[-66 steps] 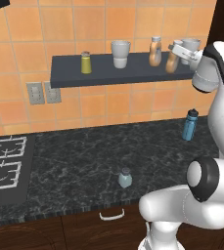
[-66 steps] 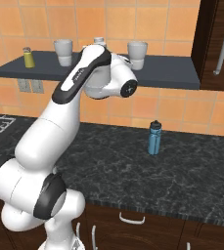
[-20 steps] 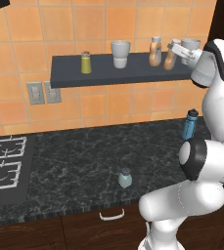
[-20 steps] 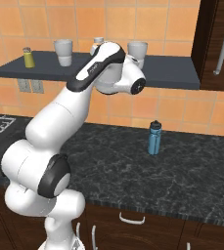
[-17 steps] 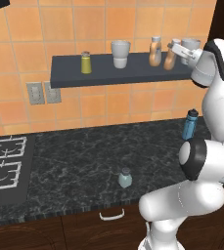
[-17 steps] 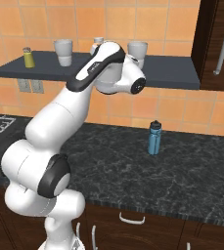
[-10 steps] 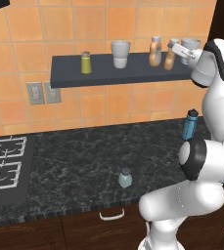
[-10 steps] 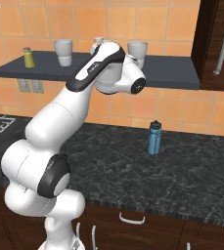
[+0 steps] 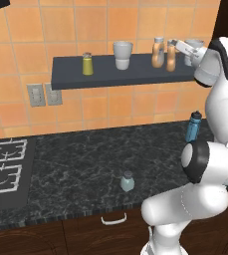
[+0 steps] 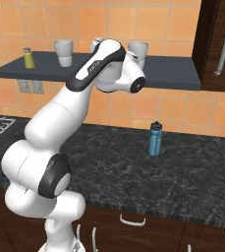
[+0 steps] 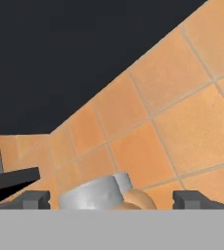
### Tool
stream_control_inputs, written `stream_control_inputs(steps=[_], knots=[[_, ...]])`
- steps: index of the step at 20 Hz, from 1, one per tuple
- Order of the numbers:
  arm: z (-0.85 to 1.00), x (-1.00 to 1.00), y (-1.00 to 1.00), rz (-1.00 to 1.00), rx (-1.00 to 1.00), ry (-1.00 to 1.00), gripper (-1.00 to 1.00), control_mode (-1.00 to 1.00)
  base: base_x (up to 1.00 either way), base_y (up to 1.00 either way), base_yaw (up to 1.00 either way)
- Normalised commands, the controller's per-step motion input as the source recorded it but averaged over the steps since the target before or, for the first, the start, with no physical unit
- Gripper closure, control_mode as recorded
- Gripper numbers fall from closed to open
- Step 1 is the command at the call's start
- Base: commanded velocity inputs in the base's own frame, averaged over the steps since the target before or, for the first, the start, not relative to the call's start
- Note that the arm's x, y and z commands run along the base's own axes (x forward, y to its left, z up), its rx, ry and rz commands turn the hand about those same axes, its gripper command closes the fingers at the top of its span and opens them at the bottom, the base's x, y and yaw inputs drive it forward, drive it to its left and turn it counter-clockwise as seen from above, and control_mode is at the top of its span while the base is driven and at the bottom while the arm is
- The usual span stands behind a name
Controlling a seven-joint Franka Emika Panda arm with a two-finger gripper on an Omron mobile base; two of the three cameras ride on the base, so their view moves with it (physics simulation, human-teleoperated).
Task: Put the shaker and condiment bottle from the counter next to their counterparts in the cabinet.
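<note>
The slim amber condiment bottle (image 9: 171, 56) stands on the dark grey cabinet shelf (image 9: 70, 74), right beside the curvy orange bottle (image 9: 158, 52). My gripper (image 9: 177, 46) hovers at the slim bottle's top. In the hand view my gripper (image 11: 112, 199) is open, its fingertips (image 11: 35, 199) wide apart on either side of a pale grey cap (image 11: 91, 193), with gaps on both sides. The small blue-grey shaker (image 9: 127, 181) sits on the black counter (image 9: 75, 164) near its front edge. The yellow-green shaker (image 9: 87, 63) stands at the shelf's left end.
A grey cup (image 9: 122, 55) stands mid-shelf and a second cup (image 10: 138, 49) sits just right of my hand. A blue bottle (image 10: 155, 139) stands on the counter by the tiled wall. A stove (image 9: 1, 167) lies at the left, and a dark tall cabinet (image 10: 222, 44) at the right.
Over three seconds the arm's elbow has swung up and inward while the hand stayed at the shelf by the slim bottle. In the last second the hand shifted slightly and the slim bottle went from tilted to upright.
</note>
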Motion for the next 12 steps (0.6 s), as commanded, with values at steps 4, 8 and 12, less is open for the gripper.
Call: stream_control_inputs(steps=[4,8,12], knots=[[0.35,-0.08,-0.05,0.0,0.0,-0.08,-1.0,-1.0,0.0,0.0,0.0],[0.26,-0.36,-0.23,0.0,0.0,-0.12,-1.0,-1.0,0.0,0.0,0.0],[0.01,-0.71,-0.36,-0.02,0.0,-0.06,-1.0,-1.0,0.0,0.0,0.0]])
